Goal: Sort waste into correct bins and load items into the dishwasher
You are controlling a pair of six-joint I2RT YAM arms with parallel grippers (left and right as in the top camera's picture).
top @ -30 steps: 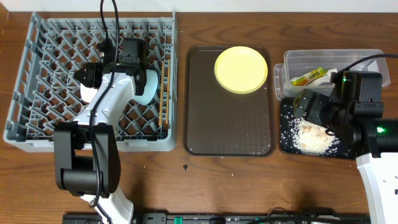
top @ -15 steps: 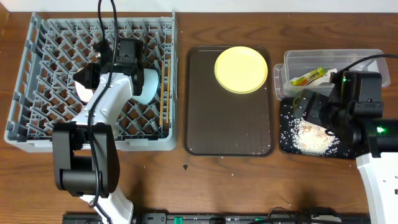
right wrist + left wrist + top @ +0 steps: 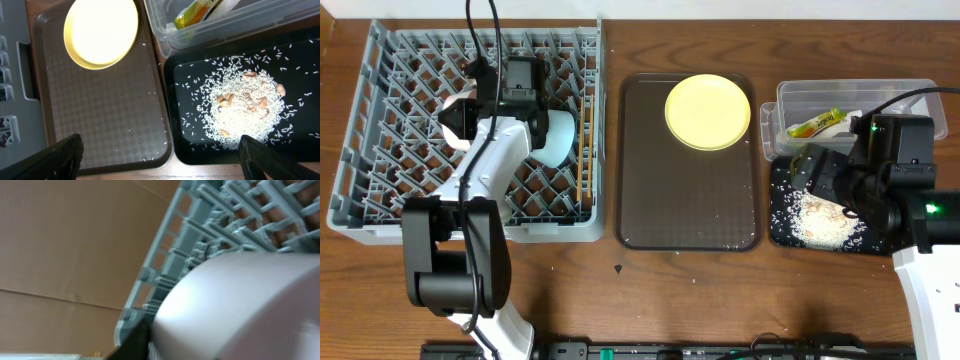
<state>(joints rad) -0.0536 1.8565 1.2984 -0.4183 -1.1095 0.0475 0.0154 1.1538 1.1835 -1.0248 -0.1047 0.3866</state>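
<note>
Overhead, yellow plate [image 3: 708, 112] sits in brown tray [image 3: 688, 200] corner.

The yellow plate [image 3: 708, 112] sits on a brown tray [image 3: 686, 205] beside the grey rack [image 3: 382, 165].

The left arm [image 3: 485, 170] climbs from its black base on a white link that slants away to a black wrist, bent over to the left. The left end effector [image 3: 460, 113] is closed on a small round white bowl [image 3: 240, 310]. The right arm [image 3: 920, 270] reaches in from the near right corner. The right end effector [image 3: 159, 142] hangs with its dark fingers [image 3: 55, 160] spread wide apart.
</note>
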